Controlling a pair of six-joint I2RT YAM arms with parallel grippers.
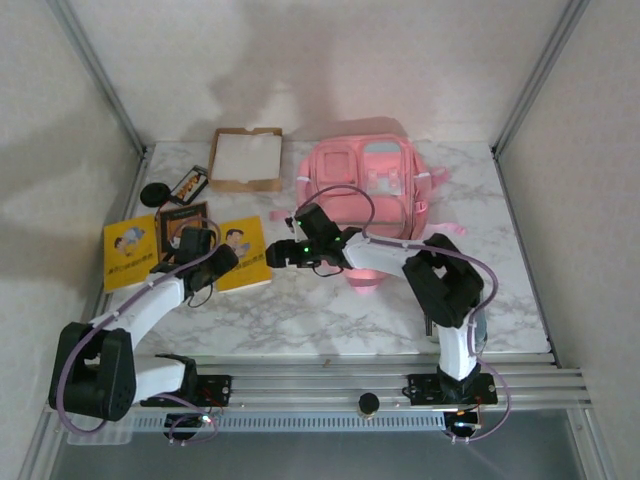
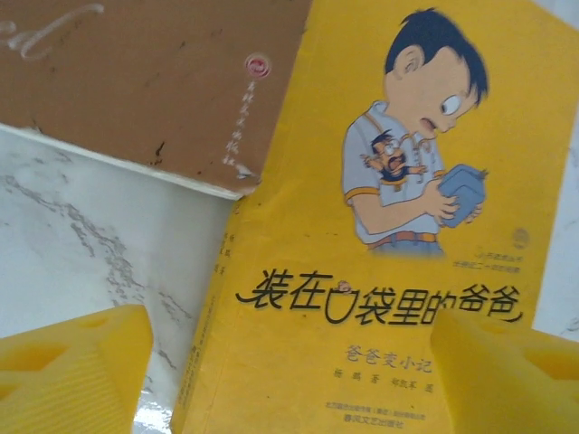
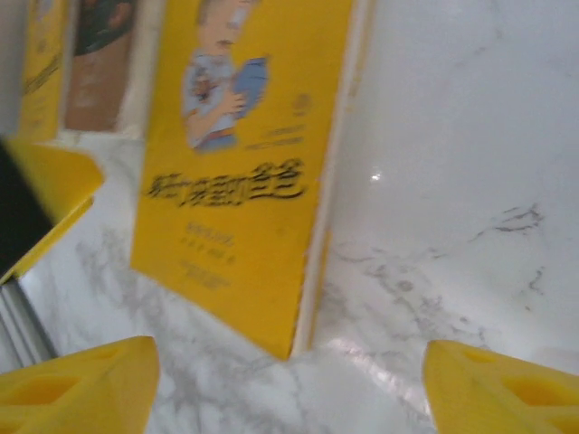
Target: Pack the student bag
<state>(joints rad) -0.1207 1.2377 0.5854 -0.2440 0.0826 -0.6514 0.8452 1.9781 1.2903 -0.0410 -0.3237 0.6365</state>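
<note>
Yellow ribbed fingers (image 2: 72, 380) of my left gripper (image 2: 289, 371) stand wide and empty above a glossy yellow paperback (image 2: 362, 226) titled 装在口袋里的爸爸, beside a brown book (image 2: 154, 81). My right gripper (image 3: 289, 380) gapes wide over the white marble table (image 3: 452, 181), the paperback ahead. From above, the pink fabric backpack (image 1: 370, 185) lies beyond my right gripper, and a shallow cardboard box (image 1: 245, 185) left of it holds a white sheet (image 1: 247, 153).

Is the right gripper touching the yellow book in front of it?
Apart. Right wrist view: the right gripper is open and the yellow book has its near corner short of the fingers, marble table showing in the gap.
</note>
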